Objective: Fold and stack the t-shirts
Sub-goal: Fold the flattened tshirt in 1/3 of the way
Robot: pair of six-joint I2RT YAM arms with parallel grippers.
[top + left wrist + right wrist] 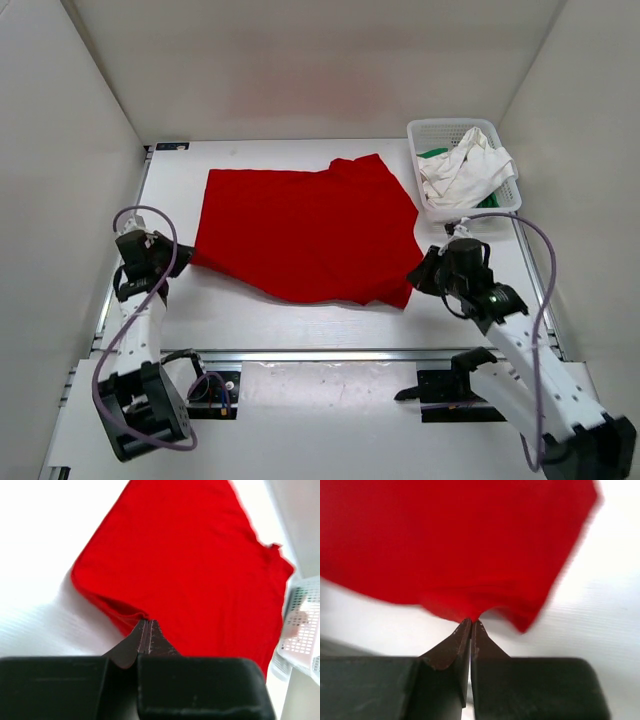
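The left claw [148, 625] and the right claw [471, 622] each clamp tight on the red t-shirt [300, 230] (spread flat)

Camera setup, referenced to the red t-shirt [305, 235].

Top external: fixed, high above and behind the near table [260, 158] edge, looking steeply down. It is the widest and farthest view, taking in the whole shirt and the basket [450, 123] just beyond its far-right corner.

Left wrist: mounted directly behind the left end effector [148, 629], low at the shirt's near-left corner, facing diagonally across the cloth toward the basket [300, 640]. Close and slightly blurred.

Right wrist: mounted behind the right end effector [471, 626] at the shirt's near-right corner, facing across the cloth. Very close, so red fills the upper frame.

Overlap: all three views show the shirt. The basket appears in the top and left wrist views.
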